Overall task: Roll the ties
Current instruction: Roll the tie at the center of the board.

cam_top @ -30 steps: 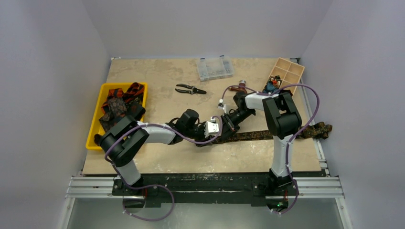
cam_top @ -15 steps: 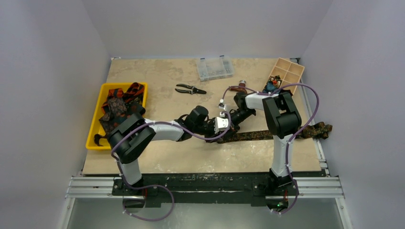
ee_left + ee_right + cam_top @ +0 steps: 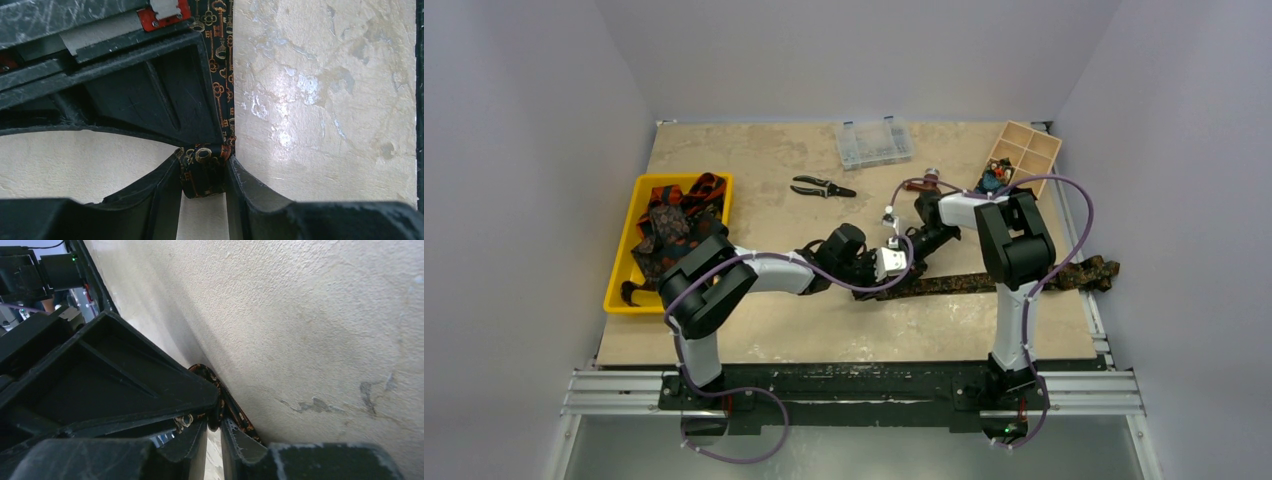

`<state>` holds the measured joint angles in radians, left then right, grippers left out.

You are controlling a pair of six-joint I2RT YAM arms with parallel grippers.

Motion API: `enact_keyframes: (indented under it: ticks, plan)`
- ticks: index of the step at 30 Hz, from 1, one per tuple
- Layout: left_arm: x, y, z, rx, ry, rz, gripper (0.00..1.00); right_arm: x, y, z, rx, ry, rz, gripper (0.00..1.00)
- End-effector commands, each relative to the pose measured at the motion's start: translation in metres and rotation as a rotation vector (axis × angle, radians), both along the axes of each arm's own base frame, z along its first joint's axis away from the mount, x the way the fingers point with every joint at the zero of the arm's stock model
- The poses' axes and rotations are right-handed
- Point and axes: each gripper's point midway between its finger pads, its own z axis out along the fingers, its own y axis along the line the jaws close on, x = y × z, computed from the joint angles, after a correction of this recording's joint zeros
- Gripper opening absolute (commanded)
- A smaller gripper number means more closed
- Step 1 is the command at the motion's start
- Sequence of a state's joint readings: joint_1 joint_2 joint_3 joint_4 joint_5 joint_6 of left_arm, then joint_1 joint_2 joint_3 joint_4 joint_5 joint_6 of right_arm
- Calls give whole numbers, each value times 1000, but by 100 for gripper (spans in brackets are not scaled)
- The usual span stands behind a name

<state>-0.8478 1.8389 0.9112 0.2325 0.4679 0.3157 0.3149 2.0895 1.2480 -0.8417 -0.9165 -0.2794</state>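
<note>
I see left end effector (image 3: 202, 172) clamped on folded end of tie (image 3: 984, 283); right end effector (image 3: 214, 432) nearly together, grip unclear. 1st roll barely begun; ties (image 3: 672, 212) in tray (image 3: 622, 245) remain.

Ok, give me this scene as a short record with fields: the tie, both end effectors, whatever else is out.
laid-out tie: dark patterned, stretched across the table, overhanging its right edge
left end effector: clamped on that tie's folded end
right end effector: at the same end, grip unclear
yellow bin: heaped with more ties
also there: pliers, clear box, wooden tray
</note>
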Motion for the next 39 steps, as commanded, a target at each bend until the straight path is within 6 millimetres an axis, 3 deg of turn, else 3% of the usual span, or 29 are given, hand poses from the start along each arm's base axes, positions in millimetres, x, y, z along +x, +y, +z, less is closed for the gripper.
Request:
enact_keyframes:
  ticks: [1,7,13,21,25,26,29,35,39]
  plan:
    - [0,21,-23,116,-16,7,33,16,-10,19,31,-71,-5,22]
    - [0,21,-25,134,-10,2,33,15,-7,38,101,-60,-22,41]
    - [-1,20,-28,152,6,7,33,11,6,38,142,-36,-4,44]
    - [0,21,-31,175,5,3,33,15,11,28,133,-29,2,29]
    - [0,20,-30,173,3,1,37,11,6,17,100,-20,9,4]
    - [0,19,-29,165,5,3,44,9,4,13,87,-18,10,0]
    - [-7,16,-21,97,27,-27,58,5,-7,4,49,-21,11,0]
    - [-7,9,6,-63,-7,-32,65,7,-26,-8,-16,-58,16,0]
    - [-12,3,8,-95,-3,-65,68,9,-29,-10,-32,-79,20,0]
